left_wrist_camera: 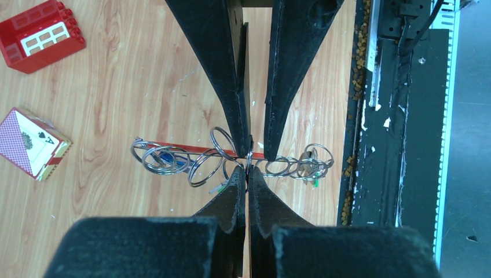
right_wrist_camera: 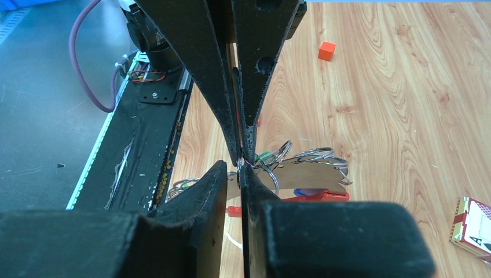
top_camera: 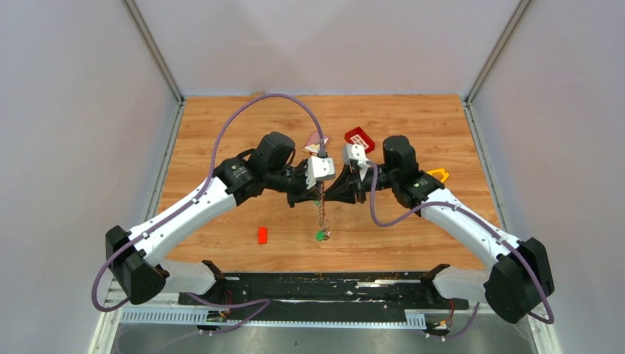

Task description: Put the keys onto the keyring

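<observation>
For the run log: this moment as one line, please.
left gripper: shut on keyring | right gripper: narrow gap around keyring, grip unclear

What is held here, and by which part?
Left tool is shut on the keyring, pinching a ring mid-chain. Right tool has its jaws narrowly apart around the same spot; its grip cannot be told.

- Overhead view: even, diffuse light from above. The wooden table (top_camera: 221,133) is bright and the pale walls (top_camera: 74,110) show no glare.
- Shadows: soft and short beneath the arms.
- Wrist views: the black fingers (left_wrist_camera: 231,200) nearest the lens are dark and slightly blurred. The keyring (left_wrist_camera: 202,165) is sharp, with small glints.
- Edges: upright wall lines lean outward.
</observation>
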You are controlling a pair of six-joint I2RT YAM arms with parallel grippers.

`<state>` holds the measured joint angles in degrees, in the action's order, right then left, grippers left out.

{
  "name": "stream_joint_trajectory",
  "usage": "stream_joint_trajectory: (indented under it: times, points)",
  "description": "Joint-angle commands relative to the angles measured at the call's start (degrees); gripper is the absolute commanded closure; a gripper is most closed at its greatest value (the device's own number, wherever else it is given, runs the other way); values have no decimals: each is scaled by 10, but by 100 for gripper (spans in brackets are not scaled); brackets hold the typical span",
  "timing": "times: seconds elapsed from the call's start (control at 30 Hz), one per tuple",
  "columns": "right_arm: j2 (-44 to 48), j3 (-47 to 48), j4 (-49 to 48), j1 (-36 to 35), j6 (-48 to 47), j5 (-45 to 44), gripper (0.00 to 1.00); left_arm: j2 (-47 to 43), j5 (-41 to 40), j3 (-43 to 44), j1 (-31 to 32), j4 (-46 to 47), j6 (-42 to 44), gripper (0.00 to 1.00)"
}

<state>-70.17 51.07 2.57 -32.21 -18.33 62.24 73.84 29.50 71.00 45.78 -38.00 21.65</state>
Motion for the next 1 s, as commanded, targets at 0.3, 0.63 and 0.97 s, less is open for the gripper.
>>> stream_joint_trajectory:
  times: [0.3, 0.63, 0.97]
  points:
    - [3, 30, -8, -5, 4, -12, 100, -12, 34, 13, 4, 38, 12, 100]
    - [30, 19, -147, 36, 158, 42, 100, -90, 175, -82, -74, 214, -22, 67]
    - [36, 1, -220, 50, 224, 62, 100, -97, 247, -134, -93, 332, -79, 62]
